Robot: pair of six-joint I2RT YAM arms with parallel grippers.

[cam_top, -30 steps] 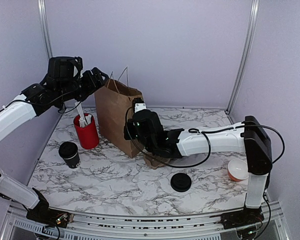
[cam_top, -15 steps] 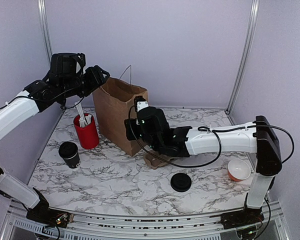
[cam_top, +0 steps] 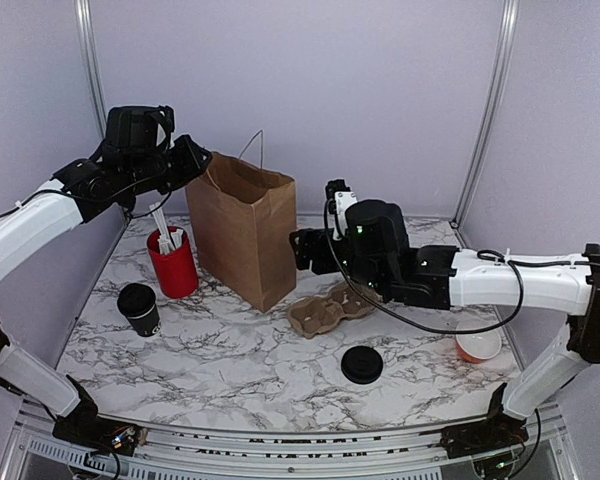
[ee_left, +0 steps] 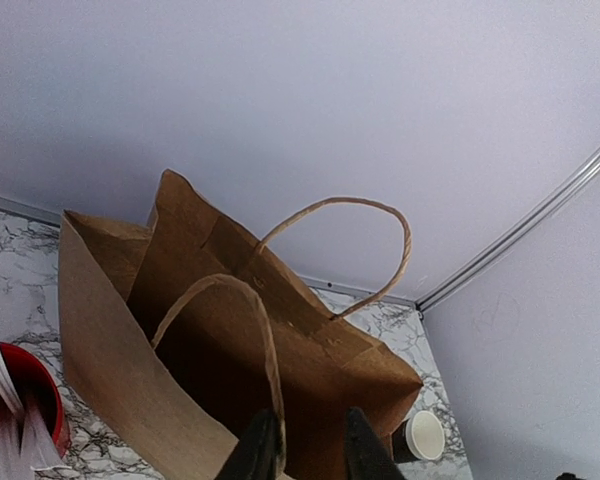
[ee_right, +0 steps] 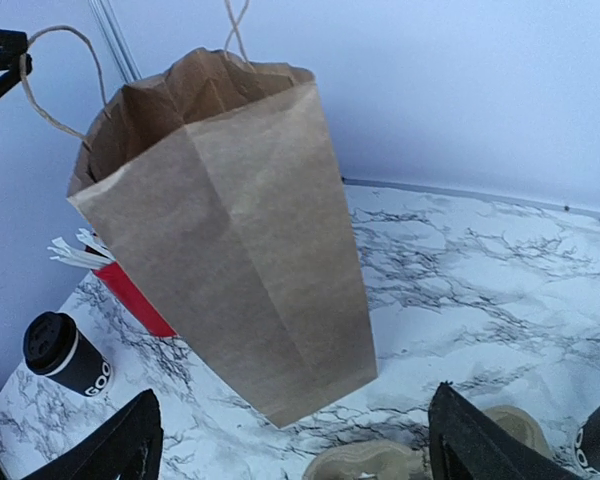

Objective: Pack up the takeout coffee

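Left fingers sit narrow around twisted handle of brown paper bag, grip uncertain; right fingers wide, empty. Small black paper cup, eight o'clock from bag: probably light, crushable; grasp mid-wall.

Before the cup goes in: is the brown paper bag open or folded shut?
Open. The bag stands upright, its mouth spread wide; the left wrist view looks down into it.

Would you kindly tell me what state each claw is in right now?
Left claw: nearly shut around the paper bag's handle; whether it grips cannot be told.
Right claw: open, holding nothing.
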